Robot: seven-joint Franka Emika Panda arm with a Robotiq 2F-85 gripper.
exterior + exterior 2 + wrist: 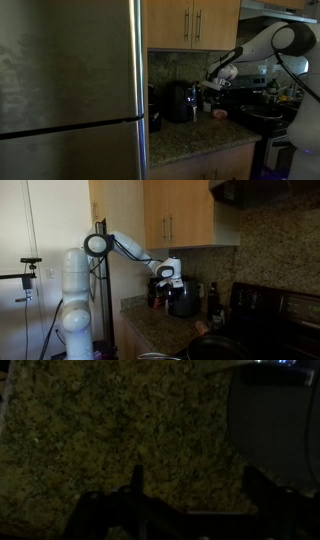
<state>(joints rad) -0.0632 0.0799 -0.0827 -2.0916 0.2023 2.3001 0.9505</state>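
Claw (166, 280) apart, empty, beside black appliance (183, 300) on counter (190, 140). Prob. stiff, heavy-ish, slick (take its sides).

A dim kitchen: wooden cabinets (195, 22) hang above a speckled granite counter (190, 142) and backsplash (272, 252). A steel refrigerator (70, 90) fills the foreground.
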